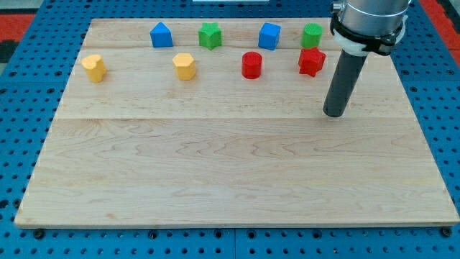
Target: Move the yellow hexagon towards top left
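Observation:
The yellow hexagon (185, 66) sits on the wooden board (237, 180) in its upper part, left of centre. My tip (334, 114) rests on the board far to the view's right of it and a little lower, below the red star (311, 61). Nothing touches the hexagon. A second yellow block (93, 68), heart-like in shape, sits further to the left near the board's left edge.
Along the view's top stand a blue block with a peaked top (161, 34), a green star (209, 34), a blue cube (269, 36) and a green cylinder (312, 35). A red cylinder (251, 65) sits between the hexagon and the red star. A blue pegboard surrounds the board.

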Robot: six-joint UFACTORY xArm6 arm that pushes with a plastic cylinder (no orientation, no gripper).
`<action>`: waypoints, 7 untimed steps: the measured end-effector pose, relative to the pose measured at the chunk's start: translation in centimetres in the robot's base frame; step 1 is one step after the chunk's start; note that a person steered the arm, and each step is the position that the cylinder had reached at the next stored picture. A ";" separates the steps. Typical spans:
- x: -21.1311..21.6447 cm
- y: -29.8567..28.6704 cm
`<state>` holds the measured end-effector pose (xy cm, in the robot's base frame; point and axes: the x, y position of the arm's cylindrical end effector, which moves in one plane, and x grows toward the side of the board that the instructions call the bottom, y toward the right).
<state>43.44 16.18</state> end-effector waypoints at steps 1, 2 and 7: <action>0.0 0.0; 0.0 0.0; 0.1 3.5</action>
<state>43.50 19.71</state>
